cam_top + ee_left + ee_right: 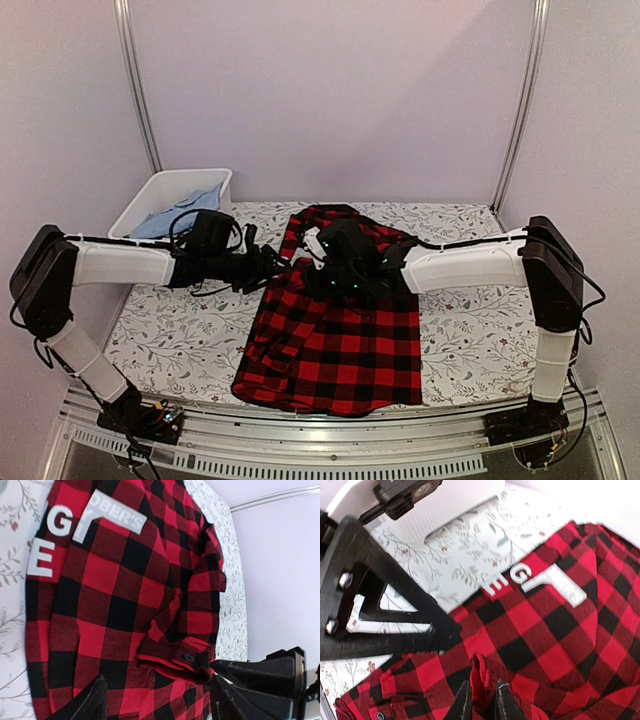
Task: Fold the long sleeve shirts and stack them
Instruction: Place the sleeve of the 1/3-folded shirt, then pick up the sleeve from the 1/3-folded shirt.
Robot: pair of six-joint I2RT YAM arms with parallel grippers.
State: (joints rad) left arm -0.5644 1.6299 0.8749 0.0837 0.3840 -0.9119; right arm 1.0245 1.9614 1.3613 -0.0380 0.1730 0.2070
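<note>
The table [470,340], covered in a leaf-print cloth, is showing to the left and right of the red-and-black checked shirt [340,350]. The shirt is lying spread across the table's middle, its wide end toward the arm bases.

2 arms are stretching in over the shirt. The left arm [120,265] is ending at the shirt's left edge, and the right arm [465,265] is hanging over the shirt's upper middle.

The left jaws are standing wide open just over the shirt, gripping nothing. Checked cloth is filling the space under and between them. The right jaws are nearly closed and are pinching a raised ridge of the shirt's red cloth between their tips. In the right wrist view, one black jaw of the left arm is crossing over the shirt's edge close beside the right jaws, crowding that side.

A white bin [165,185] is sitting beyond the shirt's upper left corner, apart from it, and is holding a pale blue cloth [185,215].

White block lettering [107,512] is showing on the shirt, beyond both sets of jaws.

A folded cuff [175,657] with 1 dark button [188,657] is being held up by the right jaws in front of the left jaws' gap.
</note>
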